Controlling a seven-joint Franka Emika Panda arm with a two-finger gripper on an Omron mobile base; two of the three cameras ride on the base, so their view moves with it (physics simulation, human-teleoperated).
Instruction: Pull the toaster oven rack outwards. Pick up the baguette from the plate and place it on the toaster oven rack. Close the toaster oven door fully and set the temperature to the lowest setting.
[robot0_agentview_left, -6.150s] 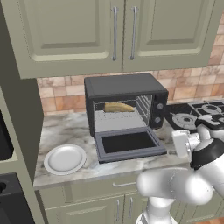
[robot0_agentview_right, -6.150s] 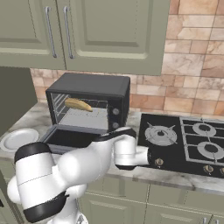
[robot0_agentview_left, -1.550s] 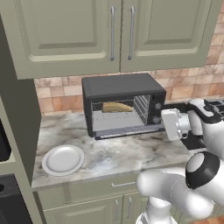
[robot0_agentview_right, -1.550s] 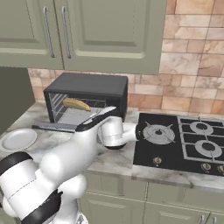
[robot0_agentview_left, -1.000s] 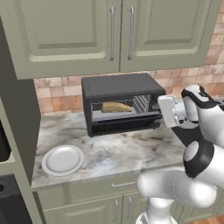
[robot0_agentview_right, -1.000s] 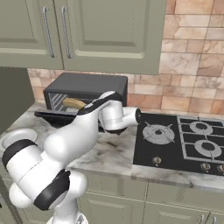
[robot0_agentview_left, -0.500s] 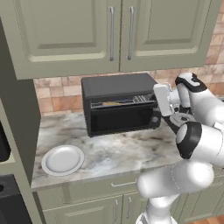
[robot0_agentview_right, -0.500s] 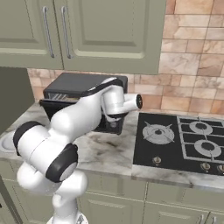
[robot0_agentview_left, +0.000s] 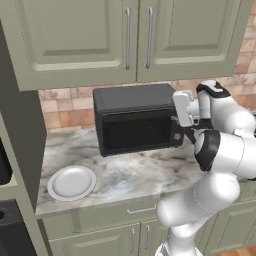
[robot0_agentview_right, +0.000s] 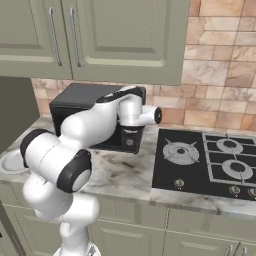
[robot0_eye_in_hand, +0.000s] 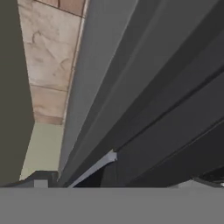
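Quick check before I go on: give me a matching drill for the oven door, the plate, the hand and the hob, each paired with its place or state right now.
Things:
1. oven door
2. plate
3. hand
4. hob

Place or state:
A. bare, on the counter's left end
B. shut against the oven front
C. on the counter, right of the oven
D. open, at the oven's right end by the knobs

Pairs: 1-B, 2-A, 3-D, 4-C
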